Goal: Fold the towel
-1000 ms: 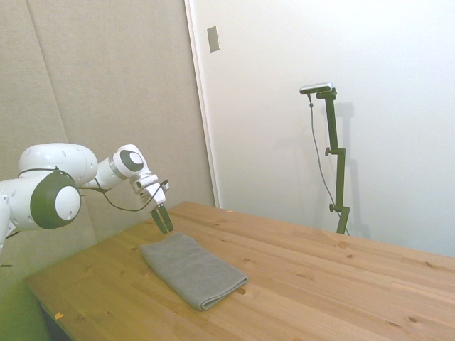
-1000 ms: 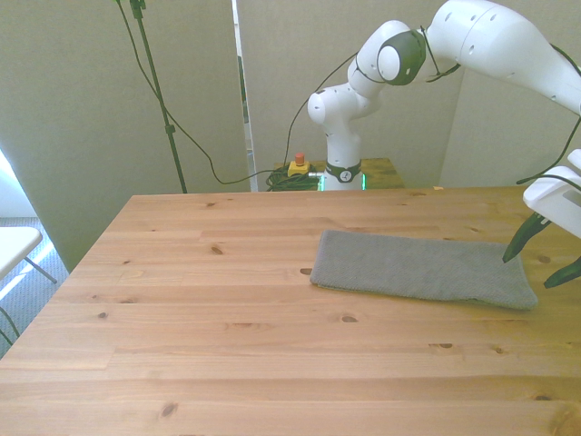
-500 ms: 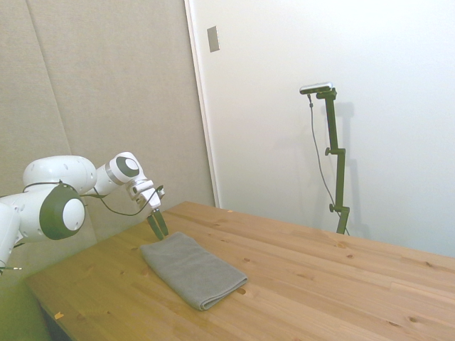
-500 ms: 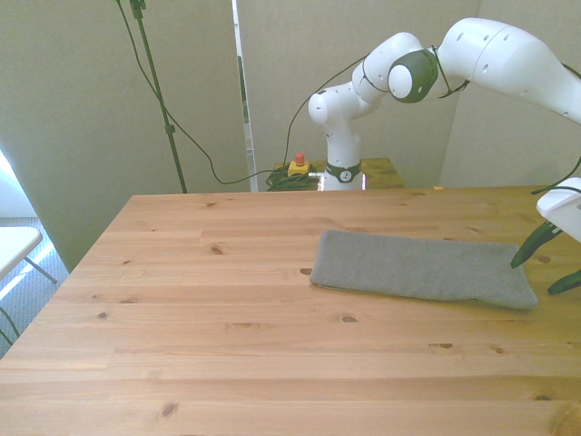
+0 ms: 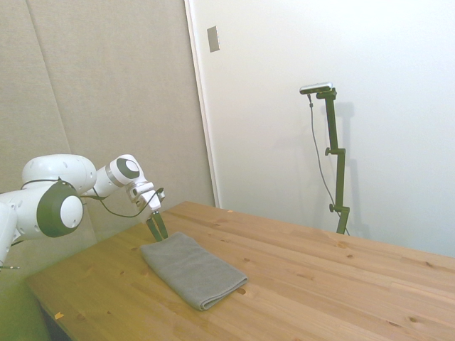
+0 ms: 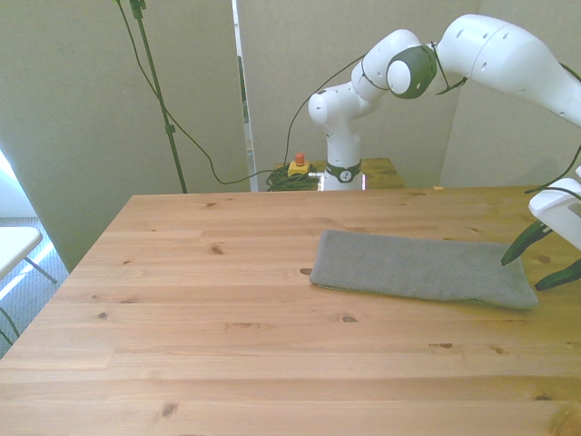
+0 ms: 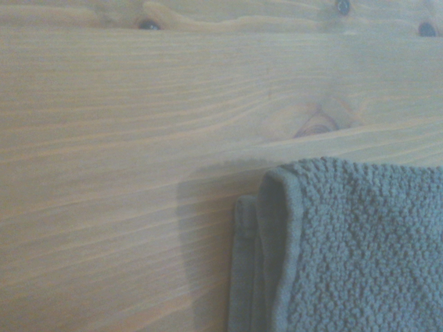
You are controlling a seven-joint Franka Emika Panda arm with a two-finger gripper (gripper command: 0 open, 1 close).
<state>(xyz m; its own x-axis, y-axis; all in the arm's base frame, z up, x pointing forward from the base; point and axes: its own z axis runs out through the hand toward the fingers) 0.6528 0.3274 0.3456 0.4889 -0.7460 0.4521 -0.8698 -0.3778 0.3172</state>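
towel (image 6: 419, 270) flat, spread-fingered gripper (image 6: 536, 261) at its end

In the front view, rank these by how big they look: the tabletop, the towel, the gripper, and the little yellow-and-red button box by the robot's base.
Largest to smallest in the front view:
1. table
2. towel
3. gripper, partly cut off at the picture's edge, so unsure
4. yellow-and-red button box, farthest from the camera, so it may look smaller than it is

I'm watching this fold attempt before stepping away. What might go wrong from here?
The gripper hangs open at the towel's end on the front view's right, so closing there may catch only the top layer; the wrist view shows separate stacked edges. That end also lies near the table's edge, so a dragged towel might slide off. Fingers coming down too far could scrape the wood.
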